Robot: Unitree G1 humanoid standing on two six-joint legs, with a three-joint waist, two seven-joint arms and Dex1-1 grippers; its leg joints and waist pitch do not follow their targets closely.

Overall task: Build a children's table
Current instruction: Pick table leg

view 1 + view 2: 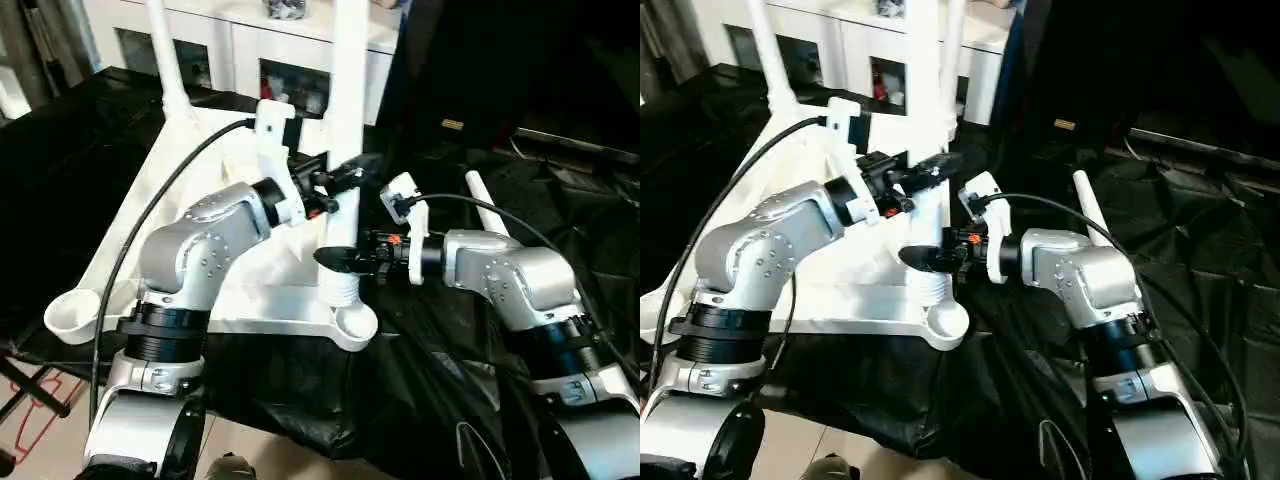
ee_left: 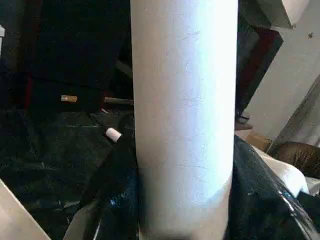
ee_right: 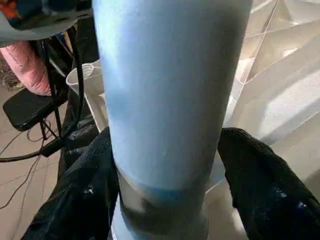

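We see the white table top (image 1: 200,215) lying upside down on black sheeting (image 1: 480,380), its ribbed underside facing up, filling the middle and the 9 o'clock side of the head view. An upright leg (image 1: 347,120) is at the round corner socket (image 1: 345,310) nearest us, its threaded end still out of it, at about 6 o'clock of the top. An empty socket (image 1: 72,315) sits at the 8 o'clock corner. A second upright leg (image 1: 165,60) rises at 11 o'clock, and a loose leg (image 1: 492,215) lies on the sheeting at 3 o'clock, well apart from the top.

Our left gripper (image 1: 340,180) reaches in from 9 o'clock and sits against the upright leg at mid height; its fingers (image 2: 112,195) stand on either side of the tube, set about its width apart, touching it. Our right gripper (image 1: 345,260) comes in from 3 o'clock, lower down, just above the socket. Its fingers (image 3: 260,185) flank the leg; in the wrist view a sliver of gap shows on one side, so we cannot tell whether they grip it or merely surround it.

A white cabinet (image 1: 250,50) with glass doors stands behind the top at 12 o'clock.
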